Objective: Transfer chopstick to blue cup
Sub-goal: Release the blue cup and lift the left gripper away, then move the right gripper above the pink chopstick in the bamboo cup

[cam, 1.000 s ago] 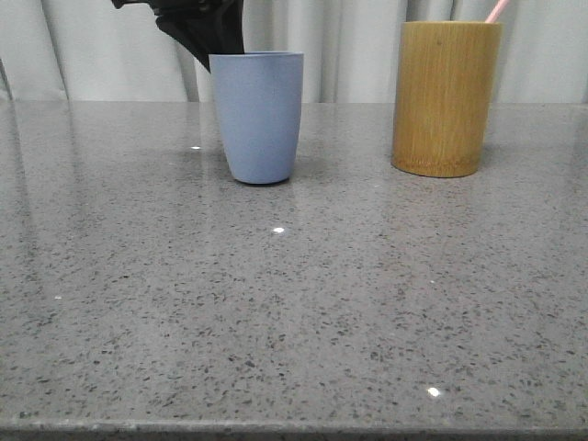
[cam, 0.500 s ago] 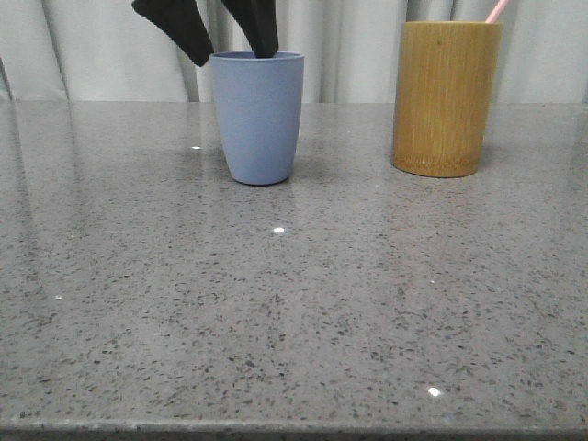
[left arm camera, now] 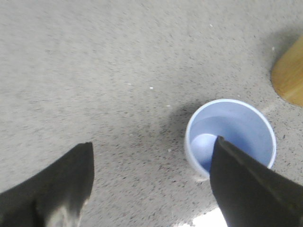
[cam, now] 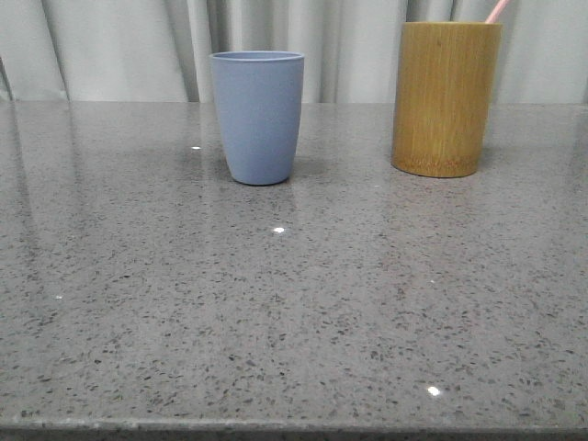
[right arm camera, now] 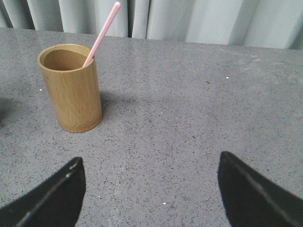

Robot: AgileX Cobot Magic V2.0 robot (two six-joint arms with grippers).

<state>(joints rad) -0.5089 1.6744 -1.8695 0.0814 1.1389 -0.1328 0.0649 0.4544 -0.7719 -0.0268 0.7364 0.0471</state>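
Note:
The blue cup [cam: 258, 115] stands upright on the table, left of centre; the left wrist view [left arm camera: 230, 137] shows it empty inside. One pale pink chopstick [right arm camera: 102, 33] leans in the bamboo holder [right arm camera: 71, 87]; only its tip [cam: 497, 10] shows in the front view. My left gripper [left arm camera: 151, 149] is open and empty, high above the table, with one finger over the cup's rim. My right gripper [right arm camera: 150, 163] is open and empty, above bare table some way from the holder. Neither gripper shows in the front view.
The yellow-brown bamboo holder [cam: 446, 96] stands to the right of the blue cup, with a gap between them. The speckled grey stone table [cam: 294, 303] stretches to the front edge. Pale curtains [cam: 119, 46] hang behind the table.
My left gripper was shut just behind the blue cup's rim, then opened, and has risen out of the front view. The cup and holder have not moved.

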